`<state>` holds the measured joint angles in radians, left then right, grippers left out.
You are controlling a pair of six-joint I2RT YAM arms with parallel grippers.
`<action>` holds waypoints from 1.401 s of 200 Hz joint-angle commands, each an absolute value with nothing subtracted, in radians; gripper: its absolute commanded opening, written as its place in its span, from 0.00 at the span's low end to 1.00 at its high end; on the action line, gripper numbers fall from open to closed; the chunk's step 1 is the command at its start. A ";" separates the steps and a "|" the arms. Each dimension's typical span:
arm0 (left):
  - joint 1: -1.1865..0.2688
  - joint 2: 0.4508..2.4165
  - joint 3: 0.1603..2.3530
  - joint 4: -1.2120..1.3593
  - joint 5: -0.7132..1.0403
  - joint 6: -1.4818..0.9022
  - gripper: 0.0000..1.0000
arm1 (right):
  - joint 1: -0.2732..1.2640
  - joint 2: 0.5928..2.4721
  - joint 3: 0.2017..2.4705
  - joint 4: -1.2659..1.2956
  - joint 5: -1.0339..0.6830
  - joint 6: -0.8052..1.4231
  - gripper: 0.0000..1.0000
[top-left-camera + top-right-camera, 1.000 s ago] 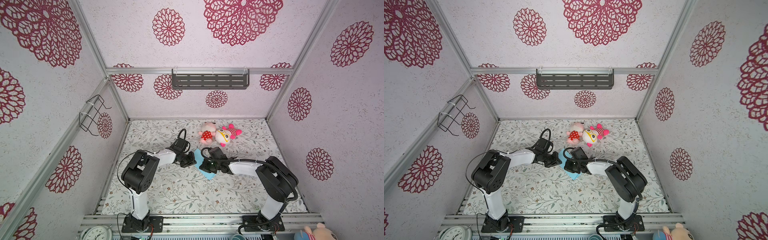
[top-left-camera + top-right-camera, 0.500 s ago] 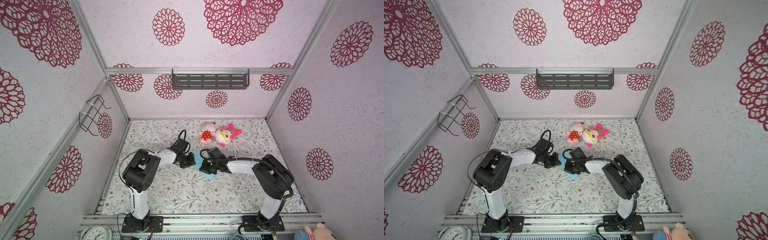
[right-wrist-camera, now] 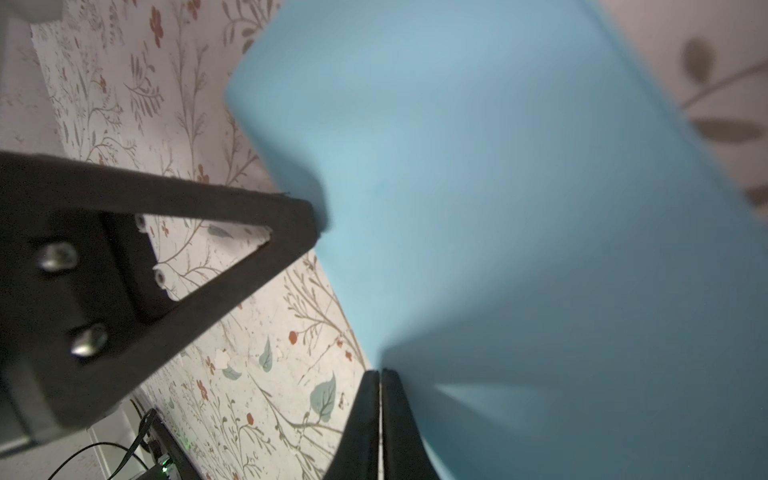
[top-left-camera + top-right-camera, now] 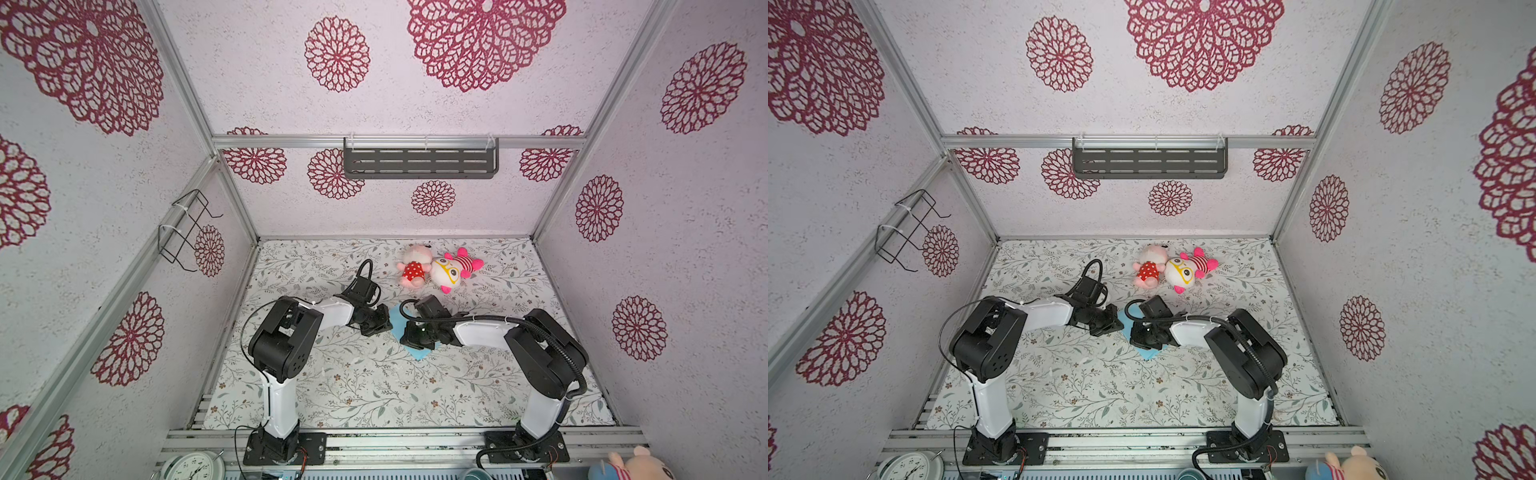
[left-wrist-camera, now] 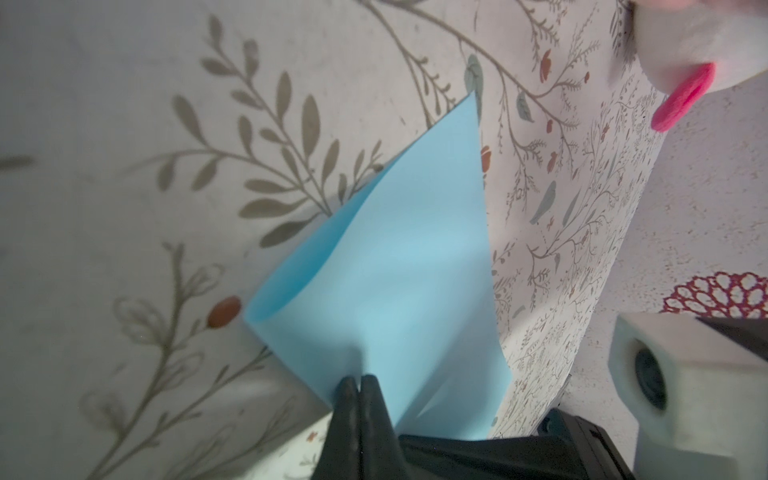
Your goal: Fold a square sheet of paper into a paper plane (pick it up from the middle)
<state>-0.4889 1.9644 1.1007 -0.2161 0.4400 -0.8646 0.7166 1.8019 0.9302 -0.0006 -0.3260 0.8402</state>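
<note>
The left fingers (image 5: 347, 403) are pressed together on an edge of the light-blue sheet of paper (image 5: 399, 270). The sheet bows away from them in a soft curl rather than a sharp crease. The right fingers (image 3: 368, 409) are closed to a hairline seam, with the sheet (image 3: 478, 187) rising from their tips. In that wrist view the tip of one left finger (image 3: 291, 224) meets the same edge of the paper that the right fingers are at.

In both top views the two sets of fingers face each other near the middle of the floral bench (image 4: 353, 386). The paper (image 4: 417, 353) sits between and under them (only a strip and one corner show). I cannot tell how much of it is lifted off the bench. Two pink plush toys (image 4: 436, 270) lie toward the back wall, apart from the paper.
</note>
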 commanded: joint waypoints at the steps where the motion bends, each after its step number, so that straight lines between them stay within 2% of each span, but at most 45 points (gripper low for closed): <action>1: -0.478 2.011 1.074 -0.306 0.354 -0.867 0.01 | 0.718 1.752 0.885 -0.097 -0.319 0.823 0.10; 151: -0.472 2.008 1.090 -0.329 0.330 -0.853 0.00 | 0.718 1.612 0.682 -0.182 -0.321 0.828 0.10; 182: -0.472 1.999 1.110 -0.323 0.357 -0.836 0.01 | 0.718 1.556 0.711 -0.136 -0.321 0.815 0.11; 210: -0.472 1.974 1.131 -0.298 0.405 -0.820 0.04 | 0.713 1.480 0.767 -0.077 -0.276 0.775 0.16; 225: -0.473 1.931 1.149 -0.299 0.422 -0.810 0.05 | 0.699 1.502 0.790 -0.052 -0.270 0.751 0.19; 280: -0.474 1.954 1.190 -0.311 0.427 -0.802 0.06 | 0.666 1.668 0.885 -0.039 -0.323 0.705 0.19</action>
